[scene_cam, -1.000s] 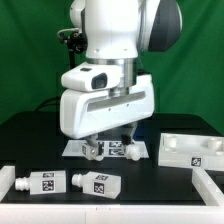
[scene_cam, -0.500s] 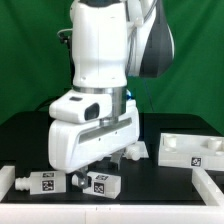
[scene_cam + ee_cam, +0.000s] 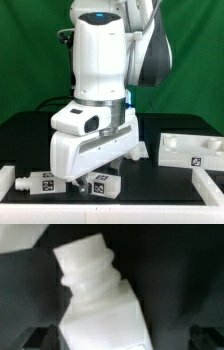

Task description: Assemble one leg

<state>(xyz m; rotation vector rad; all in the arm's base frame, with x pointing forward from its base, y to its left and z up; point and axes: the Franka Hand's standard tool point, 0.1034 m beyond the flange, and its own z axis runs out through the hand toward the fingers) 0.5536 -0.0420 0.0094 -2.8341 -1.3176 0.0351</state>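
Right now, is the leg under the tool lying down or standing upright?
Lying down: the leg rests on its long side on the table; the wrist view shows it lengthwise.

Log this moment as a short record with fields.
gripper: open, low over the black table
between fingers: short chunky white plastic leg, untouched
second tagged white leg: lying at the exterior view's left
wide white tray-like board: exterior view's right

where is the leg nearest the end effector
The leg lies at the front of the table, under the end effector, a second leg to the exterior view's left.
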